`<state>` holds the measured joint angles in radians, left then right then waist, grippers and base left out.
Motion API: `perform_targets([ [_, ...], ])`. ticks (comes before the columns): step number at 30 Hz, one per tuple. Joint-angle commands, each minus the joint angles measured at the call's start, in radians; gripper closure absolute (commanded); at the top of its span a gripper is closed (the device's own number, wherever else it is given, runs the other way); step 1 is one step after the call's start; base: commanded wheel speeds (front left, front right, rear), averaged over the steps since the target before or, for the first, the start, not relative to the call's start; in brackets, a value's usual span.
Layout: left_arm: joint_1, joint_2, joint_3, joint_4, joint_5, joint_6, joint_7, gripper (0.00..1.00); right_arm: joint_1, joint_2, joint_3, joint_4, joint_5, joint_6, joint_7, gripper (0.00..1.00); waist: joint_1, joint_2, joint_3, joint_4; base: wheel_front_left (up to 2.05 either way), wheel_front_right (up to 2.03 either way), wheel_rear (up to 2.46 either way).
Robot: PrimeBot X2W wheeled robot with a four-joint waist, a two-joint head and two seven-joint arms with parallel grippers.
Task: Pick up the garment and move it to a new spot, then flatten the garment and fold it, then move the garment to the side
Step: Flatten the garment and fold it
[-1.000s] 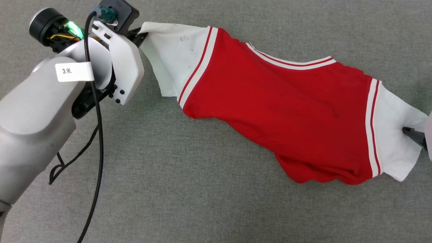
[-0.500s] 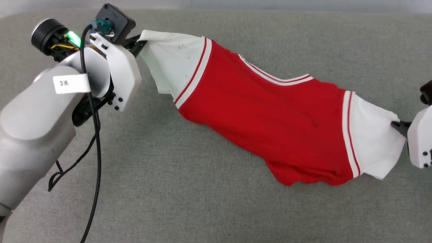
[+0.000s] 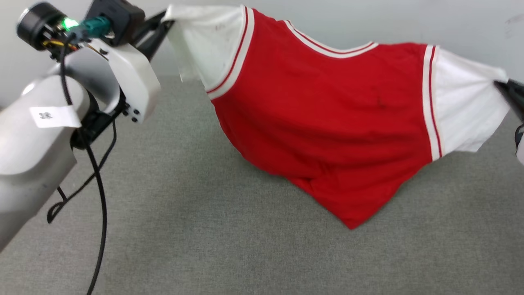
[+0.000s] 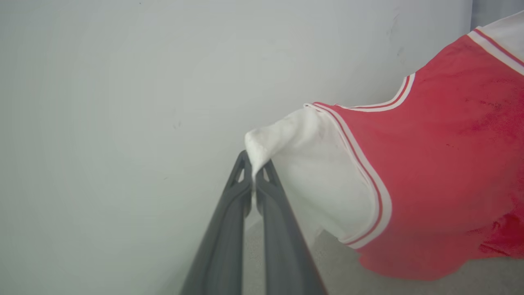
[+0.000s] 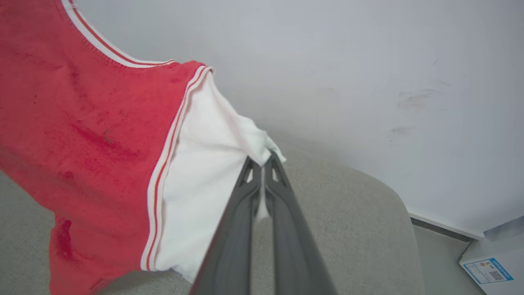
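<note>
The garment, a red jersey with white short sleeves and red-white striped trim, hangs stretched between both grippers above the grey surface, its lower corner still touching it. My left gripper is shut on the tip of the left white sleeve, seen up close in the left wrist view with the left gripper pinching the cloth. My right gripper is shut on the right white sleeve; the right wrist view has the right gripper clamped on its edge. No print shows on this side.
A pale wall rises just behind the grey padded surface. A black cable hangs from my left arm over the surface. In the right wrist view the surface's rounded corner ends near a white box on the floor.
Both grippers have lifted the garment off the surface, so it now hangs between them. The right gripper closed on the right sleeve. The head camera tilted up, bringing the wall into view.
</note>
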<state>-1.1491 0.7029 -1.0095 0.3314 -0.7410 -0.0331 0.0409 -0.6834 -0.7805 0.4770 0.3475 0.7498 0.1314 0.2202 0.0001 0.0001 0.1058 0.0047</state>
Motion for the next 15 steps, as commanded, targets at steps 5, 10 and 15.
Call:
perform_targets([
  [5,-0.037,0.039,0.038,-0.079,0.019,0.036,-0.035,1.0,-0.025,0.019,-0.064,-0.056,-0.031,-0.001,-0.038,1.0,-0.0001,-0.0001,-0.065,0.0,0.0,0.0,0.0],
  [10,-0.072,0.069,0.067,-0.164,0.033,0.061,-0.041,1.0,-0.042,0.036,-0.149,-0.129,-0.068,-0.001,-0.051,1.0,-0.0001,-0.0001,-0.08,0.007,0.0,0.0,0.0],
  [15,-0.107,0.087,0.094,-0.223,0.036,0.084,-0.041,1.0,-0.071,0.066,-0.233,-0.191,-0.114,-0.001,-0.048,1.0,-0.0001,-0.0001,-0.09,0.014,0.0,0.0,0.0],
])
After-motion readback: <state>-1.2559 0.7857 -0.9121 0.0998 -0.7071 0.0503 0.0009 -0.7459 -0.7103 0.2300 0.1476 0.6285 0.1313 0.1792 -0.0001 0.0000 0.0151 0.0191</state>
